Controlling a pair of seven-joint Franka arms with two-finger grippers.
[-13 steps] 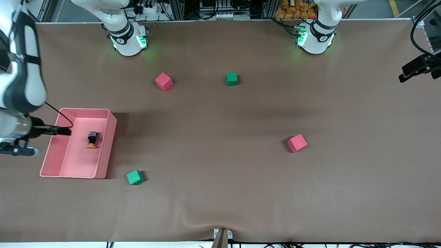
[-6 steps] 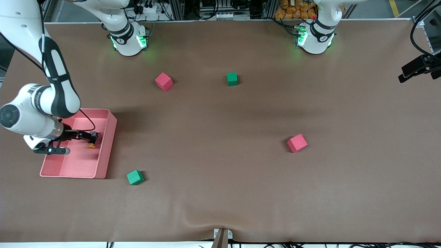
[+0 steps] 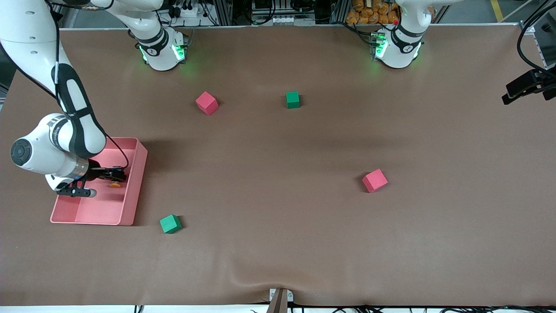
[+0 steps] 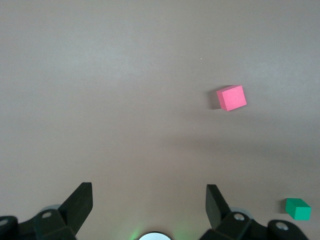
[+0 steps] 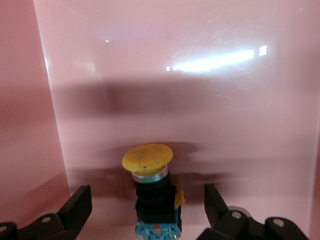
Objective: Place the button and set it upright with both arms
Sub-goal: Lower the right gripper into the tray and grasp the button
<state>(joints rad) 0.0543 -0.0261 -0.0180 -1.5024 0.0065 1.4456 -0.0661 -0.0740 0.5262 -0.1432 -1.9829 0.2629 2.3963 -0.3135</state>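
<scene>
The button [image 5: 152, 192] lies on its side in the pink bin [image 3: 134, 182], its orange cap [image 3: 114, 184] showing in the front view and its black body and bluish end in the right wrist view. My right gripper [image 3: 118, 174] reaches into the bin, open, its fingers [image 5: 75, 207] on either side of the button's body without touching it. My left gripper [image 4: 148, 200] is open and empty, high above bare table; it shows at the right edge of the front view.
Two pink cubes [image 3: 206, 102] [image 3: 374, 180] and two green cubes [image 3: 292, 99] [image 3: 170, 224] lie scattered on the brown table. One pink cube [image 4: 231, 97] and one green cube [image 4: 298, 208] show in the left wrist view. The bin's walls surround the right gripper.
My right arm has swung in over the bin and brought its open gripper down around the button. The button and cubes have not moved.
</scene>
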